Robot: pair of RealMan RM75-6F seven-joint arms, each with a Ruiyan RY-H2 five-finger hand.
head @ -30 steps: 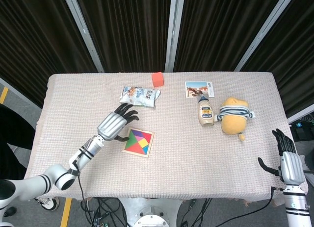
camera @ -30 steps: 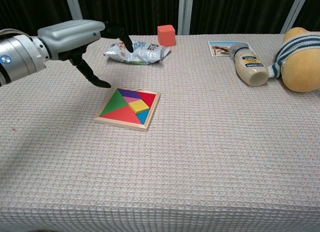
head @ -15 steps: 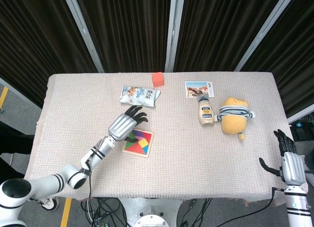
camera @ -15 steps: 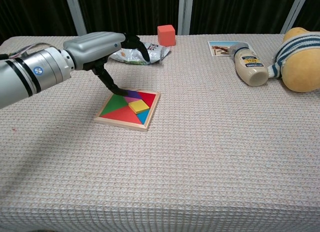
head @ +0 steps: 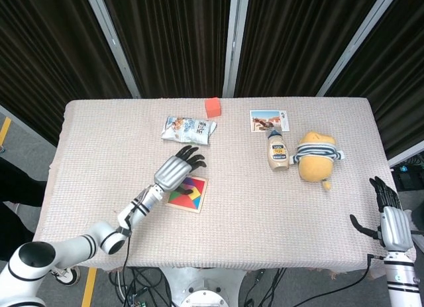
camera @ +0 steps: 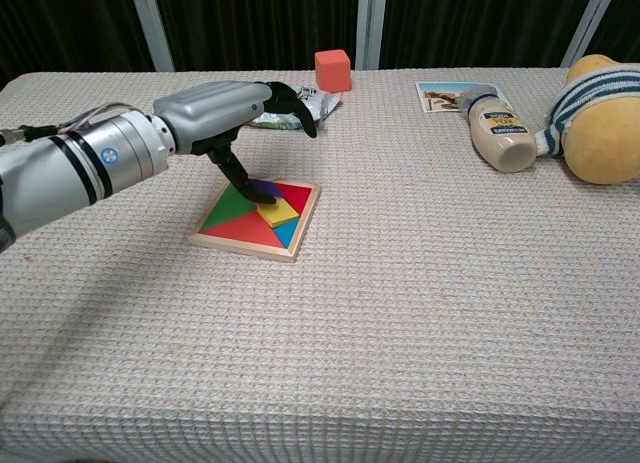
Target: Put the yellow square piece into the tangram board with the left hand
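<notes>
yellow square piece point(camera: 279, 212) in tangram board point(camera: 257, 219) | just below left hand point(camera: 236, 111) | hand released, fingers spread

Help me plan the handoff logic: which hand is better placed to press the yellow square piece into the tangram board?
Left. The left hand hangs right over the tangram board, a fingertip beside the yellow square piece. The right hand sits by the table's near right corner.

Head overhead — chest low, nearer

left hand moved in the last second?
Yes. The left hand went rightward, from beside the tangram board to above its far-left part, thumb down near the purple piece.
</notes>
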